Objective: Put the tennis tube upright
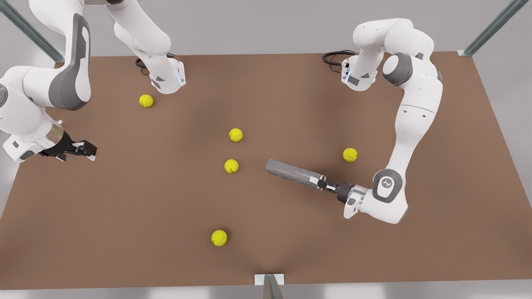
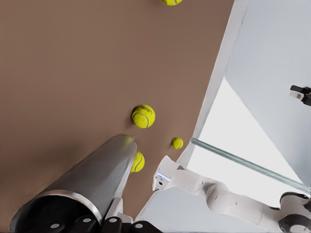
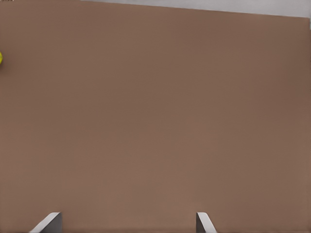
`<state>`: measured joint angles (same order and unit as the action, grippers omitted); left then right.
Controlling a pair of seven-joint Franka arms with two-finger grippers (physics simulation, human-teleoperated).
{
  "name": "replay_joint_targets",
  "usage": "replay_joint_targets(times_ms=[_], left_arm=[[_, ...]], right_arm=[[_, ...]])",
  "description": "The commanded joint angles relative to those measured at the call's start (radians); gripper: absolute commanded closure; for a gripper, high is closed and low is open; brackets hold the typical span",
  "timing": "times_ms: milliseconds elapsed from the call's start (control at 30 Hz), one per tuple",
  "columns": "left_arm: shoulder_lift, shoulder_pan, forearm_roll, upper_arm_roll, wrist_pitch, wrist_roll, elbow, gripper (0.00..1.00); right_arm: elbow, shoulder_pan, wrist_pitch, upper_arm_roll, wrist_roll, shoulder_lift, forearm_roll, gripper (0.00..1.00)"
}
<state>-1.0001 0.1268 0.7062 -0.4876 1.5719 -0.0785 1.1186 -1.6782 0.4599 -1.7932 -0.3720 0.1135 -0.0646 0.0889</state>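
Observation:
The tennis tube [image 1: 291, 171] is a dark grey cylinder lying at a slant right of the table's centre in the front view. My left gripper [image 1: 322, 182] is shut on its near end, on the front view's right. In the left wrist view the tennis tube [image 2: 97, 174] stretches away from the left gripper [image 2: 82, 224], with its lighter rim at the held end. I cannot tell whether the tube rests on the table or hangs just above it. My right gripper [image 1: 89, 150] waits open at the front view's left edge. The right gripper [image 3: 127, 223] hangs over bare table.
Several yellow tennis balls lie on the brown table [image 1: 124, 207]: one near the far arm base [image 1: 146, 100], two at the centre [image 1: 235, 134] [image 1: 231, 166], one beside the left arm [image 1: 350, 154], one near the front edge [image 1: 219, 238].

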Motion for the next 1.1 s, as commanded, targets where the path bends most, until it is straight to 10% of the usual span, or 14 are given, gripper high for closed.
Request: replay_joint_targets(times_ms=[0, 1067], left_arm=[[0.0, -0.009, -0.013, 0.001, -0.007, 0.019, -0.006, 0.79], [0.291, -0.001, -0.702, 0.014, 0.069, 0.339, -0.01, 0.79]], right_arm=[[0.0, -0.007, 0.0, -0.001, 0.0, 0.0, 0.0, 0.0], [0.002, -0.014, -0.003, -0.001, 0.021, -0.004, 0.002, 0.0]])
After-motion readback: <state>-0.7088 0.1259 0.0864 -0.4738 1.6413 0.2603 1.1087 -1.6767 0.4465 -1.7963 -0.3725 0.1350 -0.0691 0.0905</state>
